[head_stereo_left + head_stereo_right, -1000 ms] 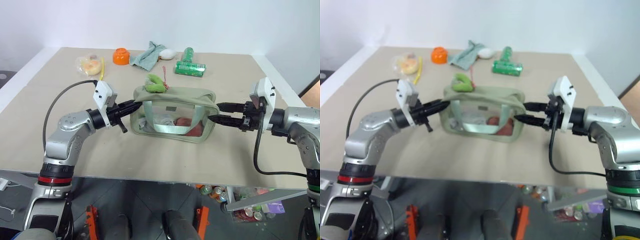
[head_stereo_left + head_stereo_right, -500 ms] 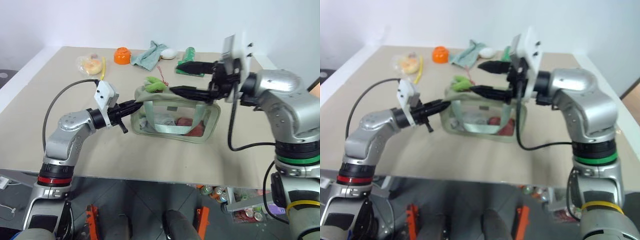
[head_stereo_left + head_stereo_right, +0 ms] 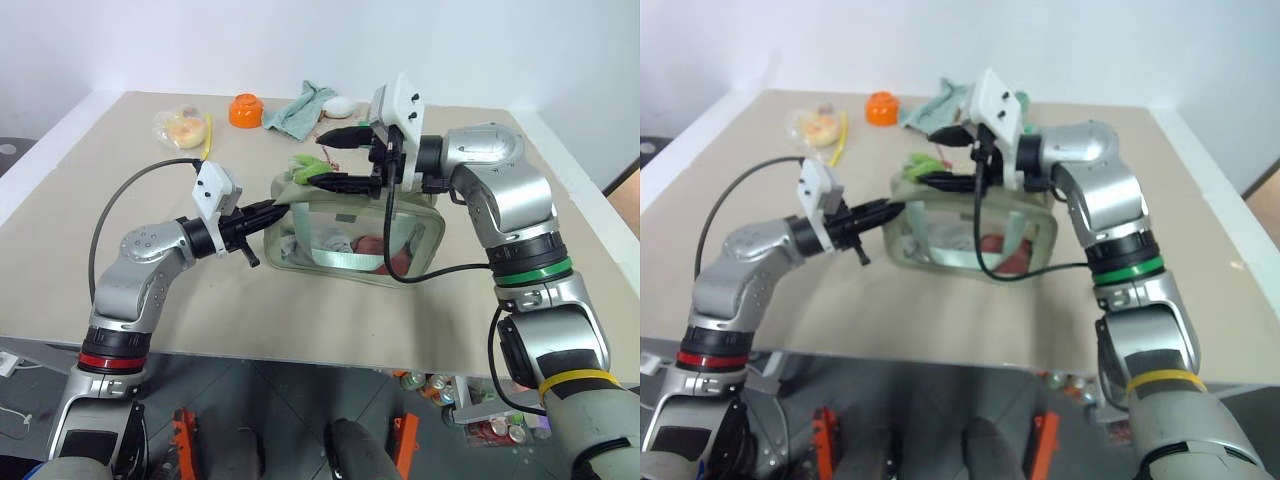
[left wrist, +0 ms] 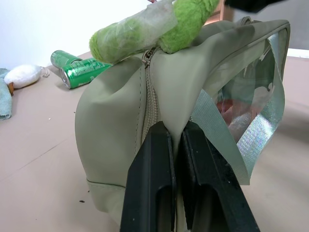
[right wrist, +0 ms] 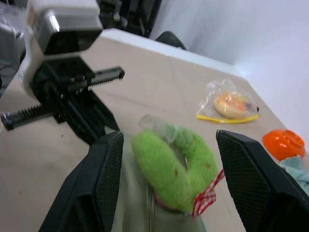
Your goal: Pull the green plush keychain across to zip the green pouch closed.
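The green pouch (image 3: 350,235) stands mid-table, a boxy sage bag with clear sides and items inside. My left gripper (image 3: 268,209) is shut on a fold of fabric at the pouch's left end, seen pinched between its black fingers (image 4: 149,179). The green plush keychain (image 3: 306,167), fuzzy lime with a red-checked bit, lies on top at that same end by the zipper (image 4: 150,101). My right gripper (image 3: 315,160) reaches in from the right over the pouch. It is open, with one finger (image 5: 104,183) on each side of the keychain (image 5: 174,166), not closed on it.
At the back of the table lie an orange bowl (image 3: 244,110), a teal cloth (image 3: 298,110), a white lump (image 3: 340,105), two green drink cans and a clear bag with yellow contents (image 3: 182,127). My left arm's cable (image 3: 125,195) arcs left of the pouch.
My right arm has swung from the pouch's right end up and across to the left, and its open fingers now flank the keychain. The left gripper has kept its hold.
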You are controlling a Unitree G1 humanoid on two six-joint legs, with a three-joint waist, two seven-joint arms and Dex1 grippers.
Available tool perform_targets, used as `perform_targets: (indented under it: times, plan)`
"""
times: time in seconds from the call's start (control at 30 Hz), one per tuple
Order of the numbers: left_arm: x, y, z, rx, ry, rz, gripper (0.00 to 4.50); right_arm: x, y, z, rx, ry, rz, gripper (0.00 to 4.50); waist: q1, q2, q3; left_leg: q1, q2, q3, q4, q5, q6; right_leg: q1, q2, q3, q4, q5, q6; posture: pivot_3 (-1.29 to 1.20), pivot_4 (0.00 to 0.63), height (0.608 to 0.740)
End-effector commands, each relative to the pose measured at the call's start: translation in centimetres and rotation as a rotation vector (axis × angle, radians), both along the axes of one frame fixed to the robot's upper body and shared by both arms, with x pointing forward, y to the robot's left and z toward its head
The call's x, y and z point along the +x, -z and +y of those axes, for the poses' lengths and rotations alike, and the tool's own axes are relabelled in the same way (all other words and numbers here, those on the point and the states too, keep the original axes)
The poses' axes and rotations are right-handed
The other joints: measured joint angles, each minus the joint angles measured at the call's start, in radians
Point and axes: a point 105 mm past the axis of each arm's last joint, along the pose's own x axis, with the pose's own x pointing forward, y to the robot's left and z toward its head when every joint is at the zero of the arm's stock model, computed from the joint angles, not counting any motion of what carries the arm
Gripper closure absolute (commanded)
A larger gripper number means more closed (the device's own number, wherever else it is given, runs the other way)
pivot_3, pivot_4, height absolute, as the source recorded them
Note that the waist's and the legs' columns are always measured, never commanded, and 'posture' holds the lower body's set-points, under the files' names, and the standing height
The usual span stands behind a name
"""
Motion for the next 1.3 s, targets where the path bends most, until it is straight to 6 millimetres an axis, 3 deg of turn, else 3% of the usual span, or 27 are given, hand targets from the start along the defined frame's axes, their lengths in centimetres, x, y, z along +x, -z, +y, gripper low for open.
perform_targets:
  times: [0.03,0.27,0.3,0.43,0.57,0.73,0.87,1.0,1.3]
  plan:
    - [-0.5,-1.0,-0.2,-0.005,0.010,-0.051,4.50,-0.1,-0.8,-0.1,-0.007,-0.006,-0.045,1.36,0.000,0.000,0.000,0.000,0.000,0.000,0.000,0.000,0.000,0.000,0.000,0.000,0.000,0.000,0.000,0.00,0.150,0.740]
    - [-0.5,-1.0,-0.4,-0.008,0.014,-0.053,4.50,0.3,-0.3,-0.6,-0.019,0.016,-0.034,1.36,0.000,0.000,0.000,0.000,0.000,0.000,0.000,0.000,0.000,0.000,0.000,0.000,0.000,0.000,0.000,0.00,0.150,0.740]
    - [-0.5,-1.0,-0.4,-0.009,0.014,-0.053,4.50,0.4,0.0,-0.7,-0.028,0.018,-0.032,1.89,0.000,0.000,0.000,0.000,0.000,0.000,0.000,0.000,0.000,0.000,0.000,0.000,0.000,0.000,0.000,0.00,0.150,0.740]
    - [-0.5,-1.1,-0.4,-0.016,0.009,-0.053,4.50,0.5,0.2,-0.7,-0.019,0.016,-0.022,3.28,0.000,0.000,0.000,0.000,0.000,0.000,0.000,0.000,0.000,0.000,0.000,0.000,0.000,0.000,0.000,0.00,0.150,0.740]
    - [-0.4,-1.0,-0.3,-0.013,0.004,-0.052,4.50,0.4,0.2,-0.6,-0.011,0.005,-0.016,4.48,0.000,0.000,0.000,0.000,0.000,0.000,0.000,0.000,0.000,0.000,0.000,0.000,0.000,0.000,0.000,0.00,0.150,0.740]
    - [-0.2,-1.0,0.0,-0.023,-0.019,-0.047,4.50,0.0,-0.1,-0.7,0.009,-0.013,-0.028,4.48,0.000,0.000,0.000,0.000,0.000,0.000,0.000,0.000,0.000,0.000,0.000,-0.001,0.000,0.000,0.000,0.00,0.150,0.740]
    - [0.2,-1.2,0.3,-0.042,-0.052,-0.040,4.50,-0.5,-1.0,-2.1,0.028,0.004,-0.066,4.48,0.000,0.000,0.000,0.000,0.000,-0.001,0.000,0.000,0.000,0.000,0.000,-0.001,0.000,0.000,0.000,0.00,0.150,0.740]
    - [0.3,-1.4,0.5,-0.050,-0.070,-0.043,4.50,-0.8,-1.6,-5.1,0.045,0.096,-0.115,4.48,0.003,0.000,0.000,-0.001,0.000,-0.001,0.000,0.000,0.000,0.000,-0.001,-0.001,0.000,0.000,0.000,0.00,0.150,0.740]
    - [0.1,-1.4,0.3,-0.058,-0.058,-0.031,4.50,-1.0,-0.6,-12.7,0.045,0.369,-0.140,4.48,0.005,0.000,0.000,-0.001,-0.001,-0.001,0.000,0.000,0.000,0.000,-0.001,-0.001,-0.001,-0.001,0.001,0.00,0.150,0.740]
